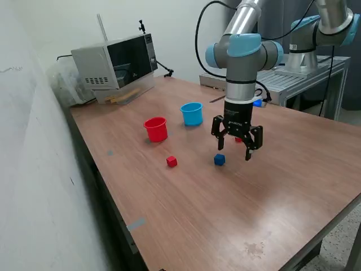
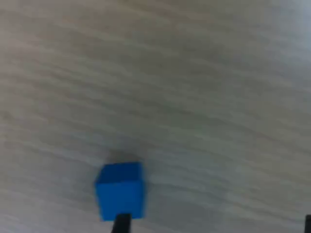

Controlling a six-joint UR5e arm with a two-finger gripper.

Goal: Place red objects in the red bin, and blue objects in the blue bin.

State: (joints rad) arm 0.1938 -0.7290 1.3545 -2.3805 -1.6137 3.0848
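While spread wide and empty, hand (image 1: 233, 148) hangs beside blue cube (image 1: 219, 160).

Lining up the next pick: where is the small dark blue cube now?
The small dark blue cube sits on the wooden table, to the exterior view's right of the small red cube, just beside the open gripper.
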